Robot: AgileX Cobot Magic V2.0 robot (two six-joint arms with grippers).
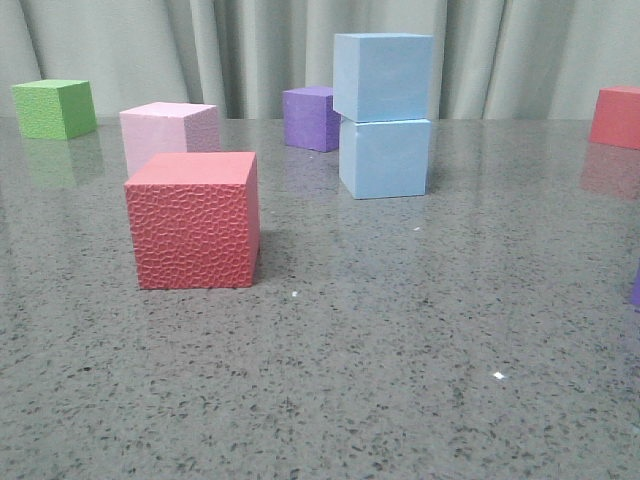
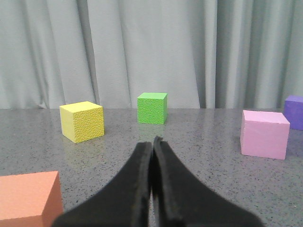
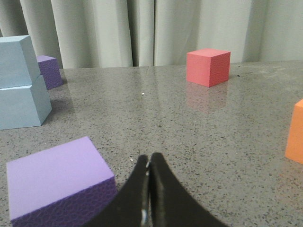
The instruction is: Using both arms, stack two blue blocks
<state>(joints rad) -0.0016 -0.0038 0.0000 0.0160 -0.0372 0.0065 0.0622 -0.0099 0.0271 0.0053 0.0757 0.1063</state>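
While blue blocks [image 1: 384,118] stand stacked, purple cube [image 1: 311,117] sits just behind.

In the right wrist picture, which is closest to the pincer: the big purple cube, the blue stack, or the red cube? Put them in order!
From the right pincer:
1. Big purple cube, right beside it.
2. Blue stack, farther off, to one side.
3. Red cube, farthest, near the curtain.

Pale blue blocks [image 1: 384,118], pebbled red cube [image 1: 193,221], speckled grey table [image 1: 400,350].
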